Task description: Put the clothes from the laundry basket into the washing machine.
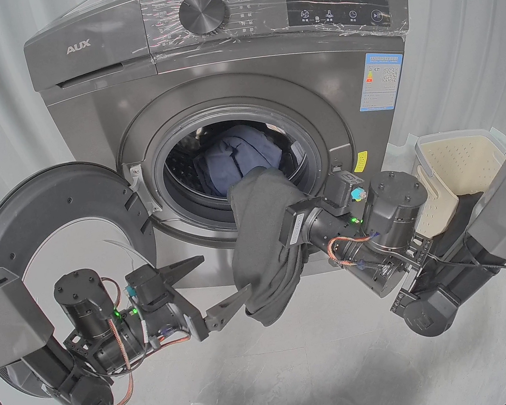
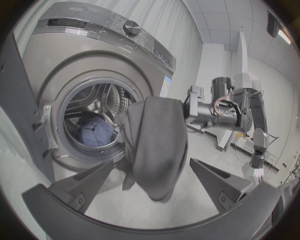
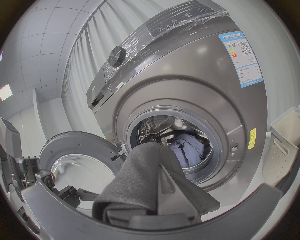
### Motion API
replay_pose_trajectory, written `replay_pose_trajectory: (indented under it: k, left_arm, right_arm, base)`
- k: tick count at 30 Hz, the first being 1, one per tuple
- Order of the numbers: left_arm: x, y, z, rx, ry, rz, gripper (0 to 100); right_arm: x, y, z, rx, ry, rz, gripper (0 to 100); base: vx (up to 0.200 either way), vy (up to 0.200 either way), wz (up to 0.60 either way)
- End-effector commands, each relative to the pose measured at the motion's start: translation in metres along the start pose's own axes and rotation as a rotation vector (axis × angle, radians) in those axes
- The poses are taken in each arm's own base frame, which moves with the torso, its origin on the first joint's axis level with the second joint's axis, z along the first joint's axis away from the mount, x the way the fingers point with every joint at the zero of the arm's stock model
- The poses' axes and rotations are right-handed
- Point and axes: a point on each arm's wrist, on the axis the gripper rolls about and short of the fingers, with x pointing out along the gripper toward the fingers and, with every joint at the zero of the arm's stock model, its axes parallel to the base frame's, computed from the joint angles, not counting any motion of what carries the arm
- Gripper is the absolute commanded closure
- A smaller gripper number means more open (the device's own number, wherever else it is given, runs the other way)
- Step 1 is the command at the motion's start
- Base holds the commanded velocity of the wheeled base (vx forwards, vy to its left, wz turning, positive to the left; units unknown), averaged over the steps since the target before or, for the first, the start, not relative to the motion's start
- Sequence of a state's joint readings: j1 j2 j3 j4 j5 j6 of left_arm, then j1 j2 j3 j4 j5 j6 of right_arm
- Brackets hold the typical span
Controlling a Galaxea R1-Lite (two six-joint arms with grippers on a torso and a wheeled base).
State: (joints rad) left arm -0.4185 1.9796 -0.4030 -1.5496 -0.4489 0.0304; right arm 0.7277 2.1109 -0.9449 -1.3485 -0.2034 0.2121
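One dark grey knitted garment (image 1: 265, 242) is what I have in hand, so I place everything by the round drum opening (image 1: 240, 164) of the silver front-loading washing machine (image 1: 125, 116). My right fingers (image 3: 170, 200) are clamped on a bunched fold of it just in front of the opening's lower edge. The top hump of cloth rises well above that edge, and the rest hangs well below the opening, clear of the floor. My left fingers (image 1: 225, 308) are spread wide with nothing between them, below the opening and to its left. One tip is right at the hanging cloth; I cannot tell if it touches.

I judge the cloth to be light, limp and not fragile. It will fold and trail rather than hold any shape, and the loose tail could catch on the lip of the opening. The best hold looks to be the thick bunch near its middle, with the tail scooped up from beneath. A blue crumpled garment (image 1: 236, 155) already lies inside the opening. The cream perforated plastic laundry basket (image 1: 459, 164) stands to the right of it.
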Motion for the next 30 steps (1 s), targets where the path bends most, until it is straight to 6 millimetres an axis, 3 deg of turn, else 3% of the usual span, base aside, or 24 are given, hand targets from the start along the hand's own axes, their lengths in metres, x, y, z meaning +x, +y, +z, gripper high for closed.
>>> replay_pose_trajectory:
  k: [1, 18, 30]
  left_arm:
    - [0.030, -0.004, 0.003, -0.002, -0.051, -0.029, 0]
    - [0.062, -0.010, -0.017, 0.003, -0.035, -0.046, 0]
    - [0.097, 0.015, -0.023, 0.043, -0.109, 0.073, 0]
  right_arm:
    - [-0.003, 0.006, -0.001, 0.004, 0.007, 0.016, 100]
    - [-0.001, 0.018, -0.012, 0.008, 0.027, 0.044, 100]
    - [-0.007, 0.028, -0.018, 0.016, 0.049, 0.070, 100]
  base:
    - [0.000, 0.000, 0.00]
    - [0.000, 0.000, 0.00]
    - [0.000, 0.000, 0.00]
